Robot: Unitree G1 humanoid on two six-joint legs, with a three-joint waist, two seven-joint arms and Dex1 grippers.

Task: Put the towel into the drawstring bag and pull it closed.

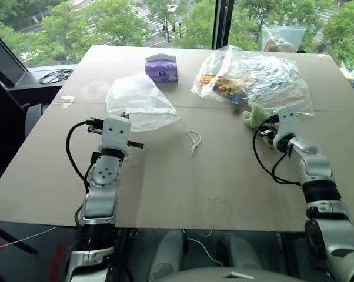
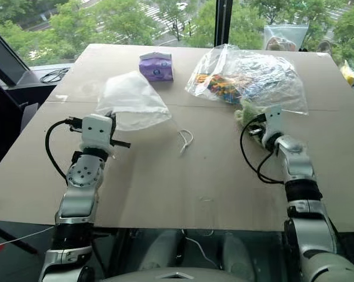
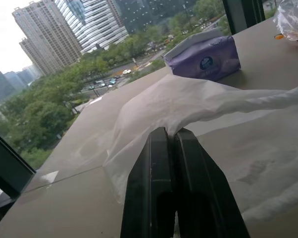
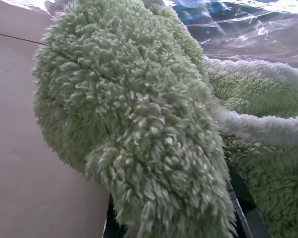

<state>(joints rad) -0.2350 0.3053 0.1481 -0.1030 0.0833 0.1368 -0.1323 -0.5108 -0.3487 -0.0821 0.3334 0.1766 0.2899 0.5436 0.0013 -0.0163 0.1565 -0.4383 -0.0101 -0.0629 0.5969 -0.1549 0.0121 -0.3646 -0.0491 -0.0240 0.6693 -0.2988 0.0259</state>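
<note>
On the worktop [image 1: 183,188], the drawstring bag [image 1: 139,106] lies at about eleven o'clock from the middle, its near edge pinched in the left gripper [image 1: 119,119]. Its cord [image 1: 193,140] trails toward the centre. Behind the bag, at twelve o'clock, sits the tissue packet [image 1: 162,67]. At two o'clock lies the big plastic bag [image 1: 250,79], a small zip bag [image 1: 283,38] behind it. The towel [image 1: 258,114] sits just before the big bag, at the right gripper [image 1: 271,120].
</note>
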